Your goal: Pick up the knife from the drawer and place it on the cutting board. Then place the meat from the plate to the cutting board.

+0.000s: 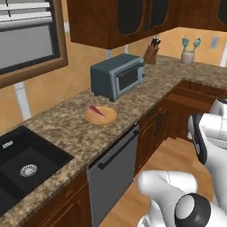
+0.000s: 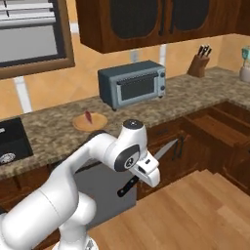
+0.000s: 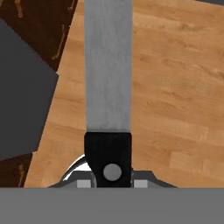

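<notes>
My gripper (image 2: 141,172), clamped on the knife (image 2: 163,149), should carry it level, blade away from cabinets, towards the counter (image 2: 195,93).

The knife (image 3: 108,87) runs up the middle: its grey blade reaches the top edge, its black handle with a round rivet sits at the bottom. Behind the knife lies a light wood floor (image 3: 175,96). Left of the knife stand a grey panel (image 3: 22,109) and dark brown cabinet wood (image 3: 39,26).
</notes>
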